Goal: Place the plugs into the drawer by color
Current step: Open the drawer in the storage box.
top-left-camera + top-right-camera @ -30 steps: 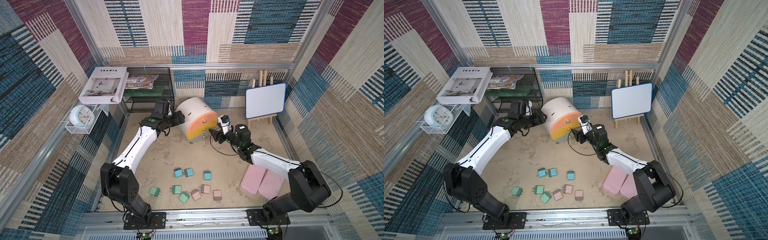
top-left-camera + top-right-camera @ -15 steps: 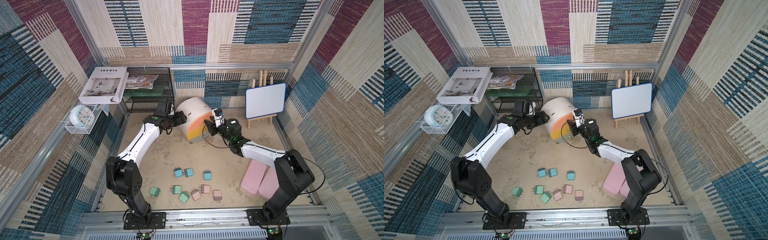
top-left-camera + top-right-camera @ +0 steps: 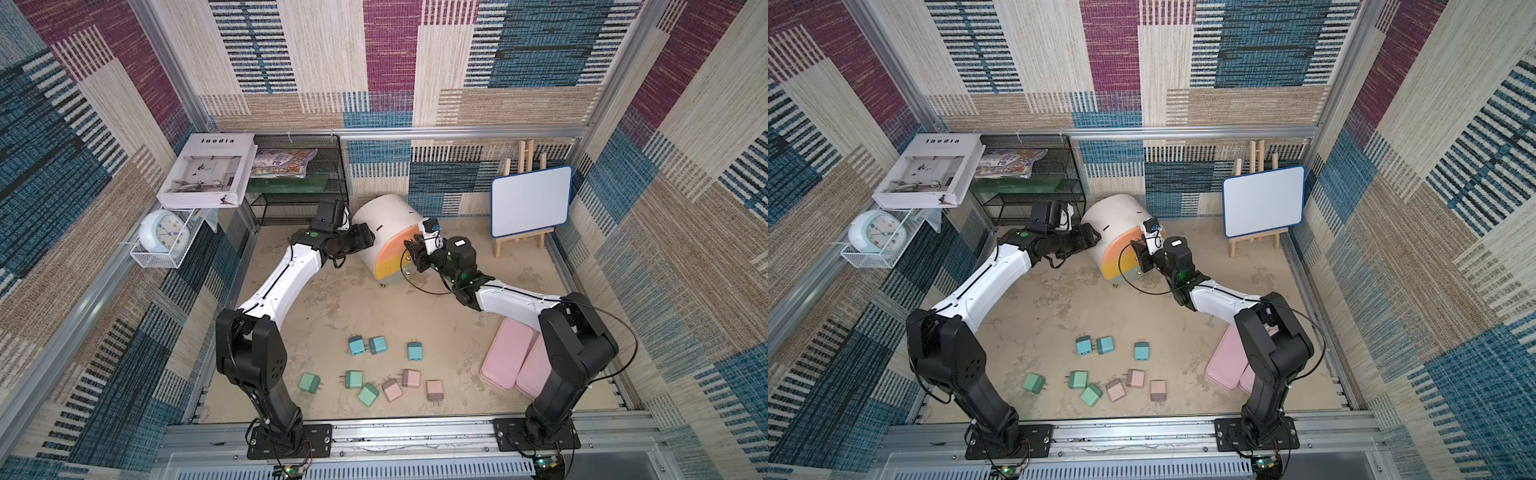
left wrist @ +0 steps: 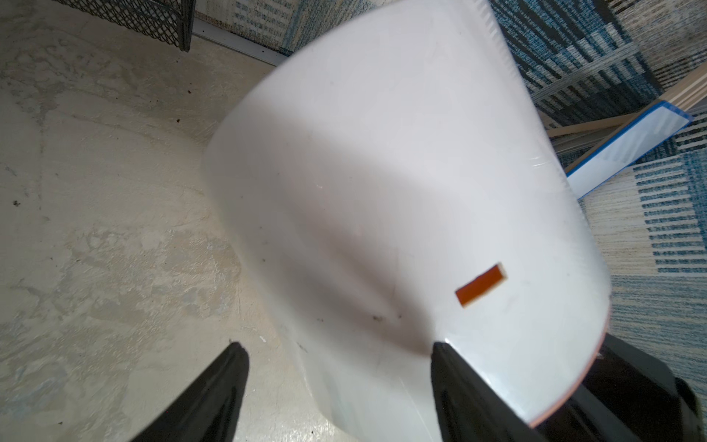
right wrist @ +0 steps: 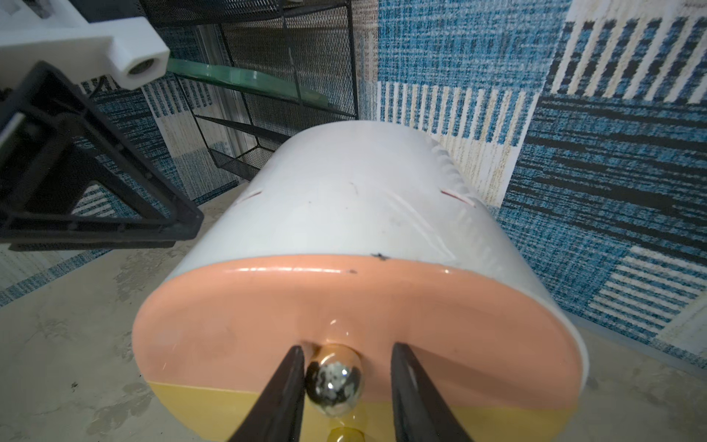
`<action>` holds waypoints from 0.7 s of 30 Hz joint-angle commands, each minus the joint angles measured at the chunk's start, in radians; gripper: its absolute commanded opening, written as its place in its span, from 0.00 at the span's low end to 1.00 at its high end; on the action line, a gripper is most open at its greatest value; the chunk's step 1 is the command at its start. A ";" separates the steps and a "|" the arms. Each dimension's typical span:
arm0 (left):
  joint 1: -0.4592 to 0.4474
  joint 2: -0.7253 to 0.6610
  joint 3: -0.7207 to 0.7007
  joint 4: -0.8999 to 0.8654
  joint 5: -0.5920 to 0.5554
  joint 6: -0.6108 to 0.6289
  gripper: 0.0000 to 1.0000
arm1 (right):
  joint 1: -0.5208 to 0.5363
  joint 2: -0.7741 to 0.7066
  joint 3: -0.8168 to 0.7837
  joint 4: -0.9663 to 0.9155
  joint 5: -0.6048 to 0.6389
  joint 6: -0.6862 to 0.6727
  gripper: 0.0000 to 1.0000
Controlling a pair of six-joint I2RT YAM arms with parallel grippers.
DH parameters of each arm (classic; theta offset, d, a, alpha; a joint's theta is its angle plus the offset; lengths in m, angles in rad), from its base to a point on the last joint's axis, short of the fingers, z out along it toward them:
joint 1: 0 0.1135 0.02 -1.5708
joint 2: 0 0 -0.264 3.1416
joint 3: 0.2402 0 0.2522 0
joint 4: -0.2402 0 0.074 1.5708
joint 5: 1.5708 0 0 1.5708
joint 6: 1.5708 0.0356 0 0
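Top views, cabinet: you've got the white barrel-shaped cabinet point(image 3: 386, 220) at the back of the sandy floor point(image 3: 353, 299), between the black wire-mesh rack point(image 3: 299, 195) and the whiteboard on a wooden easel point(image 3: 530, 201). Its coloured fronts look shut in both top views.
Top views, plugs: all nine lie loose near the front rail, well apart from the cabinet. The three blue plugs point(image 3: 377, 345) sit in a row, with the three mint green plugs point(image 3: 353, 379) nearer the rail. The three pale pink plugs point(image 3: 411, 377) are just beside the green ones.
Top views, boxes: two flat pink boxes point(image 3: 507, 359) lie side by side, partly under your right arm.
Top views, arms: your left gripper point(image 3: 365, 239) is up against the cabinet's white side. Your right gripper point(image 3: 415, 257) is at its coloured face.
Left wrist, pincer: the jaws stand apart and hold nothing. One black finger point(image 4: 447, 367) looks pressed to the white shell near an orange slot mark point(image 4: 480, 285), while the other hangs over bare floor.
Right wrist, pincer: the jaws are apart, straddling the brass knob point(image 5: 334, 379) on the peach-orange drawer front point(image 5: 267, 306). One finger touches the knob and the other shows a gap, so there's no clamp on it yet.
Right wrist, drawers: the peach-orange front sits flush with the shell, and the yellow drawer front point(image 5: 229, 405) adjoins it.
Right wrist, background: the left gripper's black frame shows beside the shell, with the mesh rack behind.
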 commanded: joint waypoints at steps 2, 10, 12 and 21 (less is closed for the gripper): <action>0.000 0.006 0.006 -0.006 0.000 -0.003 0.79 | 0.004 0.008 0.011 0.011 -0.001 0.006 0.40; 0.000 0.015 0.011 -0.010 -0.001 0.000 0.79 | 0.007 0.015 0.016 0.010 -0.001 0.009 0.33; 0.000 0.018 0.011 -0.009 -0.001 0.001 0.79 | 0.009 0.015 0.017 0.010 -0.001 0.007 0.30; 0.000 0.029 0.017 -0.015 -0.005 0.003 0.79 | 0.013 0.002 0.015 -0.002 0.004 0.007 0.16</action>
